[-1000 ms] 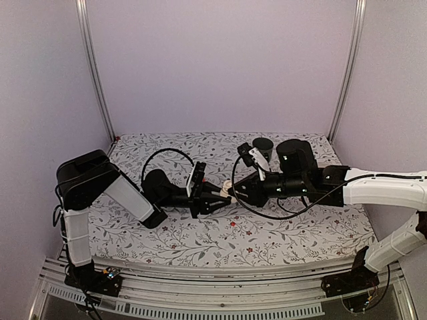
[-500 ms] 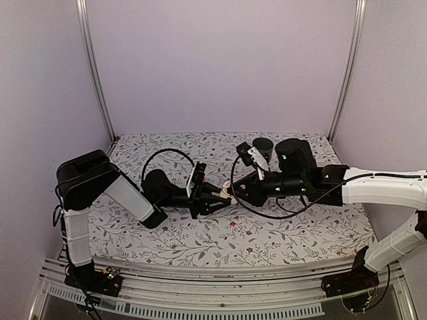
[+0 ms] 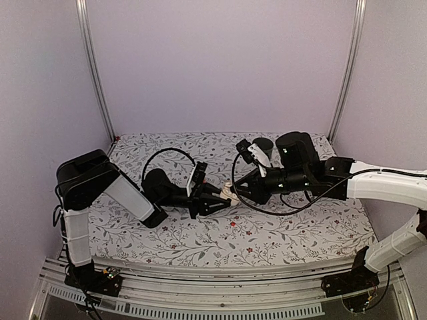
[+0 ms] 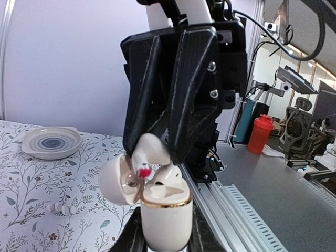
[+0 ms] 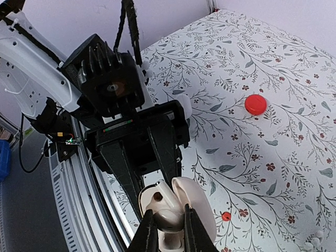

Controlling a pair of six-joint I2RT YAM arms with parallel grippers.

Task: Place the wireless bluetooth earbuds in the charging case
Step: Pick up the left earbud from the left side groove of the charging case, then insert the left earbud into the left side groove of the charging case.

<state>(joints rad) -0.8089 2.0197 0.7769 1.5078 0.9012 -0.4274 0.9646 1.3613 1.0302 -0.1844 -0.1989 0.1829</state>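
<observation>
My left gripper [image 4: 165, 233] is shut on the cream charging case [image 4: 165, 215] and holds it upright above the cloth, lid [image 4: 118, 181] swung open. My right gripper [image 5: 169, 228] is shut on one white earbud [image 5: 170, 215], stem end pointing at the open case [image 5: 152, 194]. From the left wrist, this earbud [image 4: 149, 152] hangs just over the case mouth, its red-tipped stem between lid and body. Another earbud [image 4: 169, 176] appears seated in the case. In the top view both grippers meet at the case [image 3: 229, 197] mid-table.
A flat red disc [image 5: 255, 104] lies on the floral cloth behind the left gripper. A grey mug [image 3: 262, 145] stands at the back. A white plate [image 4: 51, 142] and small white bits [image 4: 58, 208] lie on the cloth. A black cable loops near the left arm.
My right gripper has closed a little on the earbud and edged towards the case. The left arm and the case have stayed put.
</observation>
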